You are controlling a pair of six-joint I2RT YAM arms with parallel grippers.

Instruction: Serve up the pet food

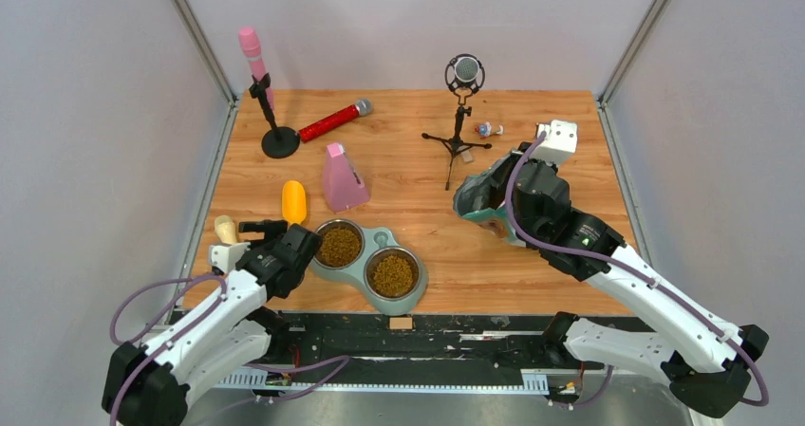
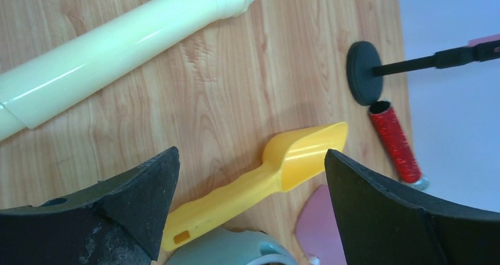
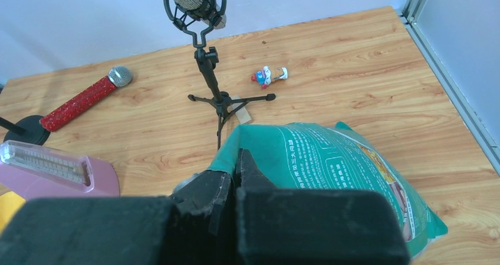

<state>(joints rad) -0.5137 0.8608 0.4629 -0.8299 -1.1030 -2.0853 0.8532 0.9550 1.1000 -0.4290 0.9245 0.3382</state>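
Brown pet food fills both cups (image 1: 339, 246) (image 1: 393, 274) of the teal double bowl (image 1: 366, 233) near the front edge. A yellow scoop (image 1: 294, 201) (image 2: 259, 185) lies empty on the wood just left of the bowl. My left gripper (image 1: 264, 227) (image 2: 250, 159) stands wide open over it, a finger on either side, holding nothing. The teal pet food bag (image 1: 475, 198) (image 3: 330, 170) is held tilted above the table at the right. My right gripper (image 1: 496, 198) (image 3: 236, 170) is shut on the bag's upper edge.
A cream cylinder (image 1: 225, 229) (image 2: 118, 52) lies left of the scoop. Behind are a pink metronome (image 1: 342, 179) (image 3: 53, 170), a red microphone (image 1: 332, 120) (image 3: 85, 100), a pink microphone on a round-base stand (image 1: 278, 141), a tripod microphone (image 1: 460, 113) (image 3: 206, 52) and a small toy figure (image 1: 488, 129) (image 3: 268, 76).
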